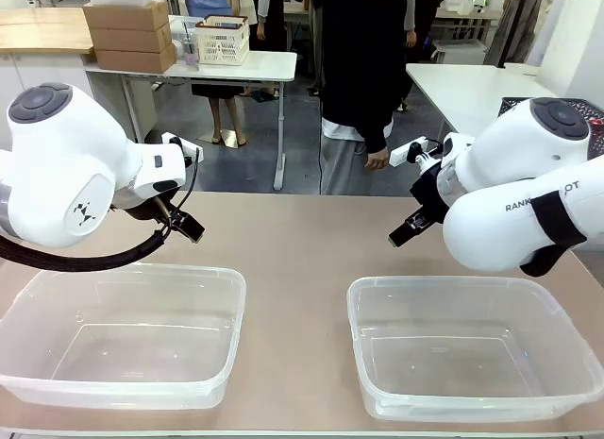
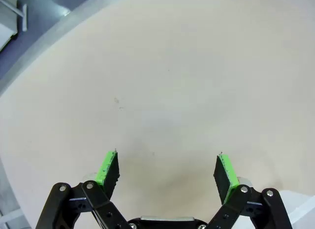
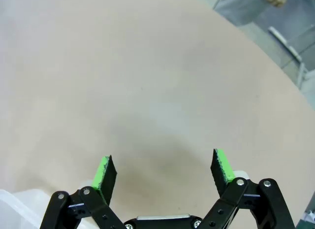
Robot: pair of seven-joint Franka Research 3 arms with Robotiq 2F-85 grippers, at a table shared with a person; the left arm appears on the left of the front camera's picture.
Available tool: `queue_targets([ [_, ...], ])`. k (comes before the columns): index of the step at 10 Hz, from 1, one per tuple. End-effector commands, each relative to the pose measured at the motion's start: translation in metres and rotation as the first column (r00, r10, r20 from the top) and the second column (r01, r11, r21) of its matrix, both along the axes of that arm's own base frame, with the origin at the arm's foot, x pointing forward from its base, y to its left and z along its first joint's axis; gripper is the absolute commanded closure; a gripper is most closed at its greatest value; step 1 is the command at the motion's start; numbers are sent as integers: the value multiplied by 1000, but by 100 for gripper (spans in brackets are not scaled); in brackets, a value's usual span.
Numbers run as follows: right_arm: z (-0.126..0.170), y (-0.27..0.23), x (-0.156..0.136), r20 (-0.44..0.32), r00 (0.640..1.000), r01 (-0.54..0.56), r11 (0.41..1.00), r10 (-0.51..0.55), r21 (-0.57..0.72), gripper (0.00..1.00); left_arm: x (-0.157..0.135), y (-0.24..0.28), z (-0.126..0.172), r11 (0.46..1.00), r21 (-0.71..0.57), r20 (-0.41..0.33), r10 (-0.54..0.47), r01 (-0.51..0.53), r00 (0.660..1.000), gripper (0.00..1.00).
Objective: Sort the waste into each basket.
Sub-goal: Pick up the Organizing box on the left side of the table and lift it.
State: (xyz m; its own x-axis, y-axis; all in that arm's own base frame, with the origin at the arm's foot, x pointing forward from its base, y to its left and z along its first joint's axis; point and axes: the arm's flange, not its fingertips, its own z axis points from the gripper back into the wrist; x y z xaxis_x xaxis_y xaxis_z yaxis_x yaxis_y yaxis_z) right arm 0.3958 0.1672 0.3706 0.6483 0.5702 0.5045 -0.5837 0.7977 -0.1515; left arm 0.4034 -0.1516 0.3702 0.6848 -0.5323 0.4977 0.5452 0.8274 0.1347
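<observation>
Two clear plastic baskets stand empty at the table's near edge, one on the left [image 1: 123,274] and one on the right [image 1: 444,284]. No cans or bottles are in view. My left gripper [image 1: 189,227] hovers over bare table just behind the left basket. In the left wrist view it [image 2: 167,170] is open, with nothing between its green pads [image 2: 108,167]. My right gripper [image 1: 404,233] hangs behind the right basket, likewise open [image 3: 165,171] over bare tabletop. A corner of that basket [image 3: 10,204] shows at the lower left of the right wrist view.
A person in dark clothes stands at the table's far side with a hand [image 1: 377,159] hanging down. Behind are white tables with cardboard boxes [image 1: 132,33] and a white lattice crate [image 1: 224,40]. The beige tabletop [image 1: 293,241] runs between and beyond the baskets.
</observation>
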Motion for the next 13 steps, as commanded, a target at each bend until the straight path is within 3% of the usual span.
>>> queue_targets([
  [1, 0, 0, 0, 0, 1000, 0, 1000, 0, 1, 0, 0, 0, 0, 1000, 0, 0, 0, 0, 1000, 0],
  [6, 0, 0, 0, 0, 1000, 0, 1000, 0, 0, 0, 0, 0, 0, 1000, 0, 0, 0, 0, 1000, 0],
  [7, 21, 7, -2, -7, 1000, 9, 998, -9, -66, 0, 0, 0, 0, 1000, 0, 0, 0, 0, 1000, 0],
  [8, 60, 17, -14, -33, 997, 62, 996, -64, -69, 0, -20, -4, 36, 999, 32, -94, -7, 10, 996, 0],
  [9, 108, 16, -34, -81, 989, 115, 991, -121, -74, 0, -51, -21, 81, 980, 38, -161, 199, -195, 967, 0],
  [10, 147, 14, -59, -124, 980, 152, 987, -157, -55, 0, -84, -25, 110, 981, -94, -128, 159, -171, 979, 0],
  [11, 178, 14, -89, -152, 980, 127, 992, -126, -4, 0, -117, -29, 128, 974, -188, -168, 98, -129, 981, 0],
  [12, 191, 16, -116, -147, 978, 147, 989, -146, -4, 0, -148, -36, 138, 970, -195, -179, 109, -144, 978, 0],
  [13, 187, 17, -136, -119, 980, 156, 988, -157, -17, 0, -176, -39, 146, 957, -290, -157, -21, -25, 987, 0],
])
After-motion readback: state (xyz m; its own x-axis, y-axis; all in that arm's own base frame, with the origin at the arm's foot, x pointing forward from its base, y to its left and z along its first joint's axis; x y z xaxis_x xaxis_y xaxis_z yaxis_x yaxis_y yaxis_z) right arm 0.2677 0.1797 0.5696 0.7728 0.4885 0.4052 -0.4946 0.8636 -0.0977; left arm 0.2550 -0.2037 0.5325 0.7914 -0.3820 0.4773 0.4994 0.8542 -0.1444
